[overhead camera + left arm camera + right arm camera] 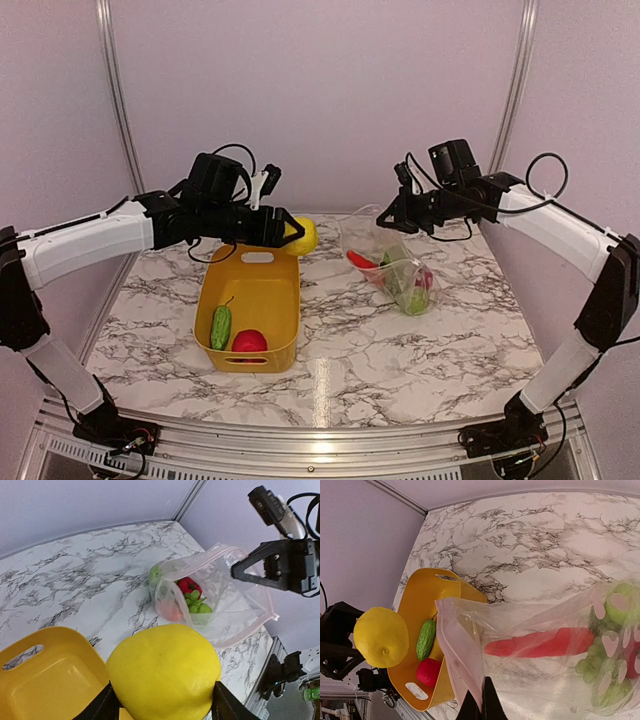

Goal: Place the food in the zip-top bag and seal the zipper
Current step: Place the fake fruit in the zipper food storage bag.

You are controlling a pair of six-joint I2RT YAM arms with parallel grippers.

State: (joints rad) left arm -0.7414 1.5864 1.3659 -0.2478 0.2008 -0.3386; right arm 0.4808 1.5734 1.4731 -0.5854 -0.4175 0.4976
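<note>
My left gripper [293, 232] is shut on a yellow lemon [304, 235], held in the air past the far end of the yellow tub [255, 290]. From the left wrist, the lemon [165, 675] fills the space between both fingers [102, 707]. My right gripper [385, 222] is shut on the mouth edge of the clear zip-top bag [395, 265], lifting it open toward the lemon. The pinkish zipper [457, 650] runs up from the closed jaws. Inside the bag lie a red-orange carrot [540, 642], green grapes [592, 662] and other food.
In the tub lie a green cucumber [221, 326] and a red apple [249, 341]. Purple walls with metal posts close off the marble table [340, 350] at the back and sides. A gap of bare marble separates the tub from the bag.
</note>
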